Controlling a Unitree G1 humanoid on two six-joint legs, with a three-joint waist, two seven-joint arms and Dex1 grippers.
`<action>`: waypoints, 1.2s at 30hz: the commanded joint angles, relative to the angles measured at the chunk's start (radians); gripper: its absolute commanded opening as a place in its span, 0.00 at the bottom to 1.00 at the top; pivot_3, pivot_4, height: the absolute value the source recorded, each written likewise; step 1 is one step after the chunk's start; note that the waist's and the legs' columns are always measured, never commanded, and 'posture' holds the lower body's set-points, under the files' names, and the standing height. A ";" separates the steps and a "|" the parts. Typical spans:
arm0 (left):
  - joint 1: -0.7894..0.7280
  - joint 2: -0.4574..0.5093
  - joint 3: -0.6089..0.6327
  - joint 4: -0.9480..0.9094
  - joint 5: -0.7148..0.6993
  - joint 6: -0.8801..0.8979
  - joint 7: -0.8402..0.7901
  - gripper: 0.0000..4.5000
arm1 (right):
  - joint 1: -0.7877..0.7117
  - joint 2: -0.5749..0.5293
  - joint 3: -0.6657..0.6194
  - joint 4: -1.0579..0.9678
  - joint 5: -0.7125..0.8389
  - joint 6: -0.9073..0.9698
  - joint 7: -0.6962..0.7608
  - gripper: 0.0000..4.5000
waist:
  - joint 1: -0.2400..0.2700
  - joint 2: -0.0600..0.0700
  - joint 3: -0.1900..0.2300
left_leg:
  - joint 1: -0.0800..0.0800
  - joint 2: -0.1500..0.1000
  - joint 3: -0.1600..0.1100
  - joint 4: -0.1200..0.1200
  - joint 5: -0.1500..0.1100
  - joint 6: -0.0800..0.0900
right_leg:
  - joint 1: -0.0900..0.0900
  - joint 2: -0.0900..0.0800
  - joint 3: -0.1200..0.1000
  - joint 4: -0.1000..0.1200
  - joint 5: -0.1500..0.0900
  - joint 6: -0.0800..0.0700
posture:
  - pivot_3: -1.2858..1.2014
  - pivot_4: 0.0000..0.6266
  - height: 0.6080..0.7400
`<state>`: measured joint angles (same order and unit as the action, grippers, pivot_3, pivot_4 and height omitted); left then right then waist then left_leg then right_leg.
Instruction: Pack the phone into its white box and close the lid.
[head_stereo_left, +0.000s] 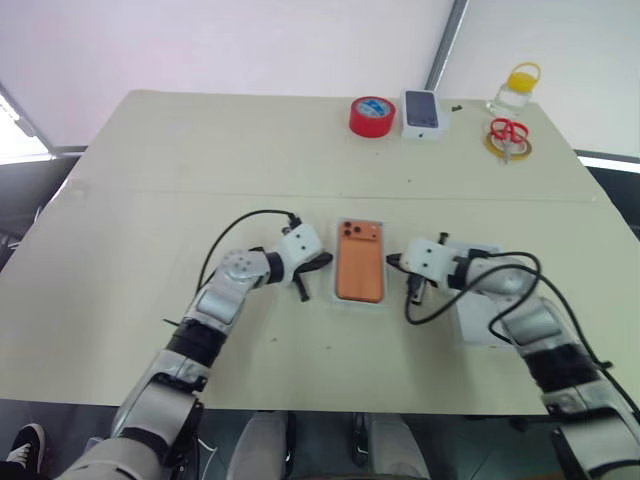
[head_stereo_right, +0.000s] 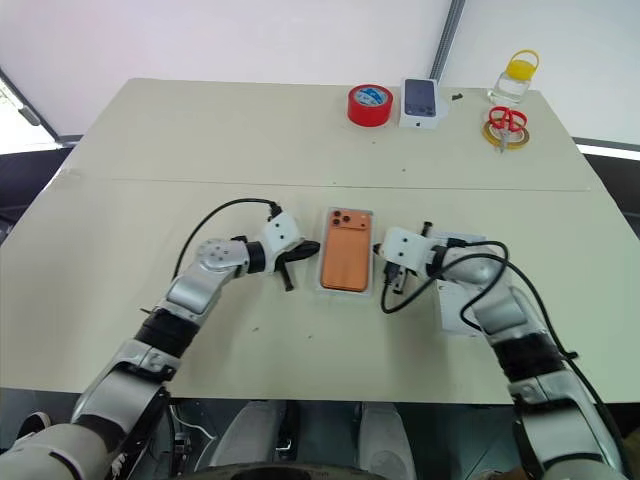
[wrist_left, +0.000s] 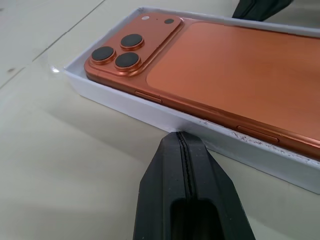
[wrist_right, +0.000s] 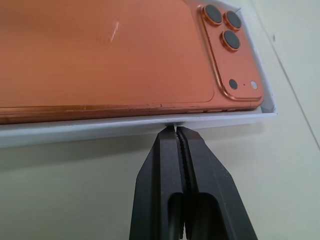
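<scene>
Orange phone (head_stereo_left: 359, 262) lying camera-up in white box (wrist_left: 150, 111) on worktop (head_stereo_left: 200, 160); left tool (wrist_left: 183, 145) and right tool (wrist_right: 177, 131) pressing box sides, both clamped empty

Beige table (head_stereo_left: 180, 190), white box (wrist_left: 150, 112), red tape roll (head_stereo_left: 372, 116), small box (head_stereo_left: 423, 114), scissors (head_stereo_left: 507, 133)

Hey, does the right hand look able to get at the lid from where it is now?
Probably yes. The lid lies flat on the table directly under the right arm, with nothing stacked on it. The right hand is shut, its tips at the white box holding the phone, so it would have to draw back first.
</scene>
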<state>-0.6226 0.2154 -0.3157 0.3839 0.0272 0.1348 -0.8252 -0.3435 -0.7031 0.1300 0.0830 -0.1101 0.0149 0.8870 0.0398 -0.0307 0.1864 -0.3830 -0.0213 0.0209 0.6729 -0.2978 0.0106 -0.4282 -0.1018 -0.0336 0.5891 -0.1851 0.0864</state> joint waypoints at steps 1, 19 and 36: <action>-0.040 -0.100 -0.087 -0.032 -0.002 -0.034 -0.038 0.00 | 0.037 -0.034 -0.039 -0.101 0.051 0.006 0.027 0.01 | 0.000 0.001 0.000 | -0.002 0.001 0.000 0.003 -0.001 0.001 | 0.000 0.001 -0.001 0.000 0.000 0.000 | 0.52 0.24 1.00; -0.108 -0.113 -0.068 0.081 0.051 -0.096 -0.023 0.00 | 0.211 -0.169 -0.154 -0.132 0.117 0.047 0.098 0.01 | -0.003 0.005 0.000 | -0.007 0.002 0.000 0.012 -0.003 0.005 | -0.001 0.001 0.000 -0.005 0.002 0.001 | 0.52 0.24 1.00; -0.026 -0.013 0.048 -0.047 -0.035 -0.048 -0.044 0.00 | 0.222 -0.260 -0.185 0.033 0.067 -0.115 0.050 0.01 | -0.002 0.005 -0.001 | -0.007 0.002 0.001 0.012 -0.003 0.005 | -0.001 0.001 0.000 -0.005 0.002 0.001 | 0.52 0.24 1.00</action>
<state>-0.6575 0.1950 -0.3045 0.3925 0.0276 0.0841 -0.8669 -0.1372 -0.9393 -0.0205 0.1135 -0.0638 -0.0961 0.9200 0.0382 -0.0256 0.1858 -0.3902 -0.0193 0.0214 0.6851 -0.3009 0.0157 -0.4288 -0.1006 -0.0330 0.5841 -0.1835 0.0873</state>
